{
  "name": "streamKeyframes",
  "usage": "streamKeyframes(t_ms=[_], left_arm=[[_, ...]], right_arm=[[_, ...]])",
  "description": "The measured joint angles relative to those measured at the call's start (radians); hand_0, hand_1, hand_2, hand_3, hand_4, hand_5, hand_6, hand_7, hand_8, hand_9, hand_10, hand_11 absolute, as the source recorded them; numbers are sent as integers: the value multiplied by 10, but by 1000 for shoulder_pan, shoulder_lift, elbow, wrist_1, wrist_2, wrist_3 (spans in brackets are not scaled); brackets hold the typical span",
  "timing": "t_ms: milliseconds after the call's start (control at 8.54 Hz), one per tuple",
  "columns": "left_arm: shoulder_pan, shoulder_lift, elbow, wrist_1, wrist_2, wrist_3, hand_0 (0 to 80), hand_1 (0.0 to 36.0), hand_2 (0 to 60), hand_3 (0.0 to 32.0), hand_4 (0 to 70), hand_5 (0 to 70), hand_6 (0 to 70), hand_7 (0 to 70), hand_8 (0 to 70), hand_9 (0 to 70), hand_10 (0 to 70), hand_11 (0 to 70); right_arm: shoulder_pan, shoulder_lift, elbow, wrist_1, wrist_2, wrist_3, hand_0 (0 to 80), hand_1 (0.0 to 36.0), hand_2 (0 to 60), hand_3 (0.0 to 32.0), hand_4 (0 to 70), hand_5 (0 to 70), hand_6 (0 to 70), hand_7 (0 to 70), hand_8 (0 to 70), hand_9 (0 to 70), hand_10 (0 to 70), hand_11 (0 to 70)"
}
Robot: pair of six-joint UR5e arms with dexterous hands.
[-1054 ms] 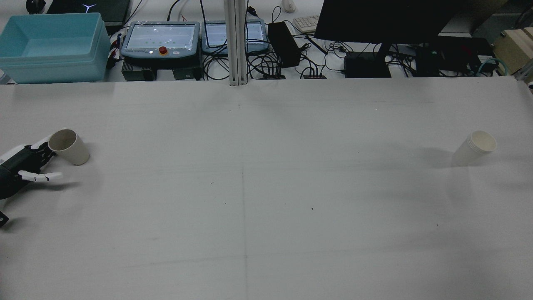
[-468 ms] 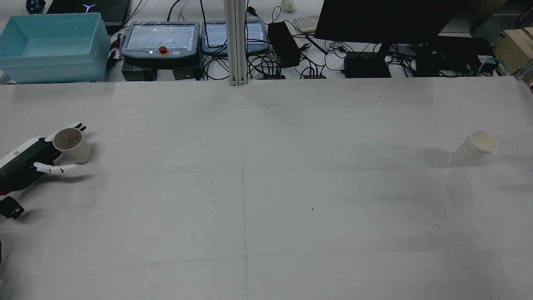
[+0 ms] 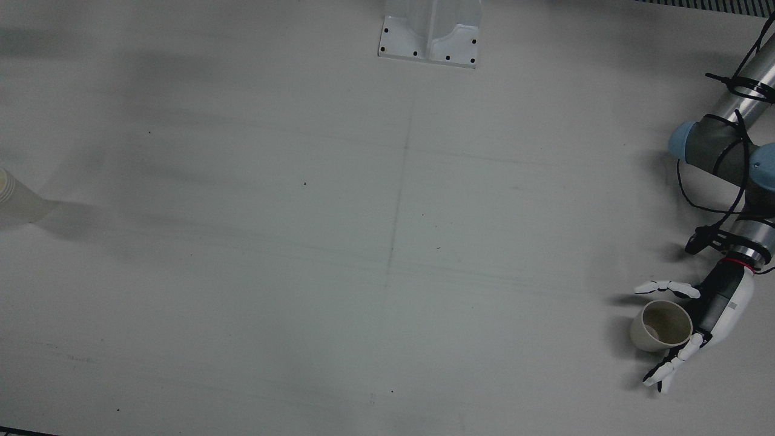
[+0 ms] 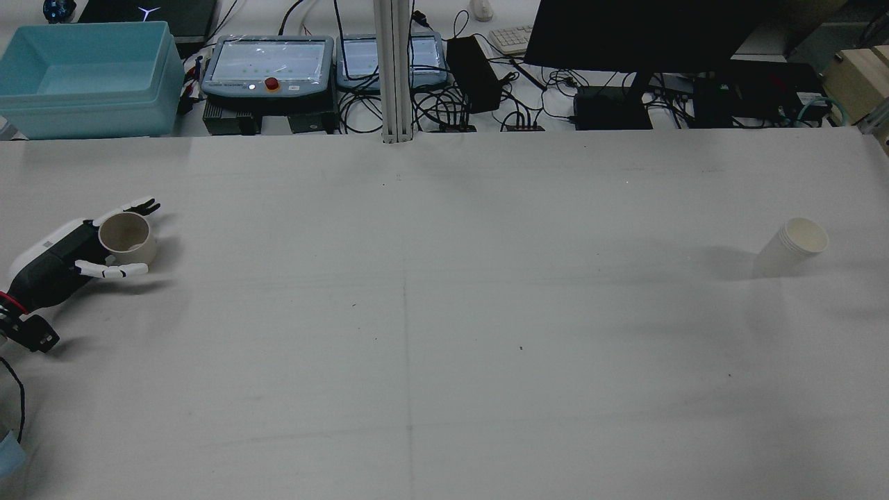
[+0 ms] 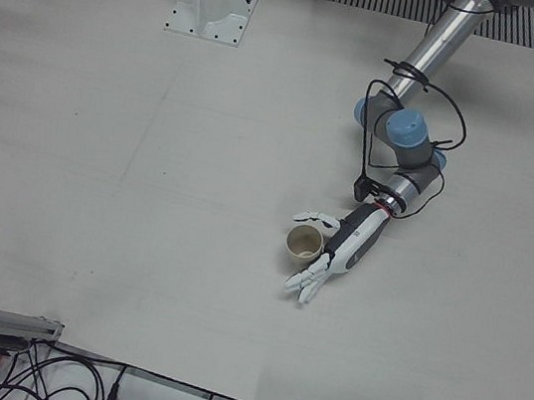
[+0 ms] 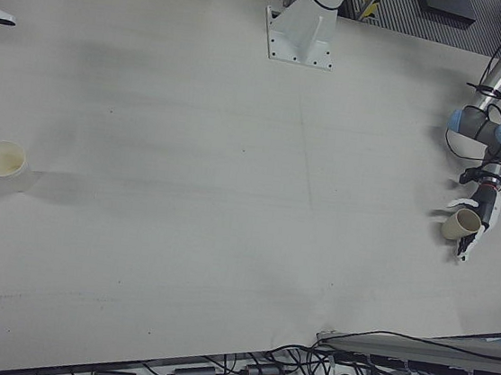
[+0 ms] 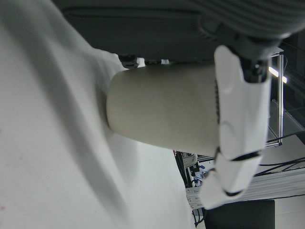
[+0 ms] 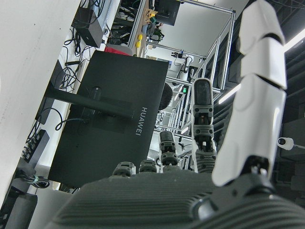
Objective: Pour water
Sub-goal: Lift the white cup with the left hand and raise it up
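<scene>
Tan paper cup [image 4: 127, 237] stood upright on the table [image 4: 444, 312], long axis vertical, mouth opening upward. In the rear view it sat far out at 9 o'clock of the table. A small pale patch showed at the bottom inside in the front view.

Left robot hand [image 4: 66, 258] lay low beside the cup, palm turned toward the cup wall, forearm trailing back toward 7 o'clock in the rear view. Its fingers [image 4: 139, 206] reached past the cup's far side; the thumb [image 4: 111, 271] stretched along the near side. Spread wide, cup sitting between them, not clamped. Palm contact with the cup: could not tell.

White paper cups [image 4: 792, 246], seemingly a nested stack, stood upright at 3 o'clock, well apart from the tan cup.

Right robot hand [image 8: 200, 157] appeared in its own camera and partly at the left edge of the right-front view, fingers extended upward, apart, holding nothing, facing a dark monitor [image 8: 109, 129].
</scene>
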Motion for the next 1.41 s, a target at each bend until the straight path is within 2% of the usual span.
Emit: streamKeyframes(t_ms=[117,234,351,468,703,937,1171,1288,1405], left_arm=[[0,-21,0,23,0,-1,800,360,193,0,550,700,207,218,110,94,49,105],[-2,-49,0,56,-2,-4,800,360,211,0,677,700,249,240,124,112,55,106],[-6,-79,-2,92,-6,-7,800,360,452,0,662,700,252,250,122,119,57,112],[-19,-100,-6,116,-12,-19,800,360,600,0,646,700,247,247,118,116,55,109],[-82,-112,-46,181,-8,-93,800,360,600,0,649,700,246,242,118,109,46,102],[-171,-109,-132,250,30,-137,800,360,600,0,617,700,231,230,113,98,36,89],[-257,-95,-270,353,140,-148,800,360,600,0,605,700,234,228,110,91,28,78],[-297,-77,-339,402,211,-147,800,360,600,0,588,700,229,227,108,88,20,68],[-328,-63,-397,449,284,-146,800,360,600,0,578,700,225,228,106,85,18,65]], right_arm=[[0,-5,0,0,1,0,536,188,128,0,330,229,94,196,8,25,16,38],[0,-9,0,0,1,0,535,187,125,0,320,228,90,190,8,24,15,38],[0,-13,0,0,1,0,537,188,116,0,309,223,84,183,6,22,15,37],[1,-17,-1,0,2,0,538,189,115,0,306,224,84,181,6,22,17,40],[2,-22,0,0,5,1,540,192,128,0,316,229,89,189,7,23,19,44],[2,-22,1,0,9,2,527,182,131,0,302,222,86,185,7,23,24,50],[1,-22,0,0,10,5,517,173,143,0,315,219,94,192,8,24,30,57],[-2,-18,-4,0,10,5,515,173,137,0,282,208,88,182,7,22,29,56],[-7,-11,-15,0,7,3,507,176,140,0,216,172,66,137,3,13,31,61]])
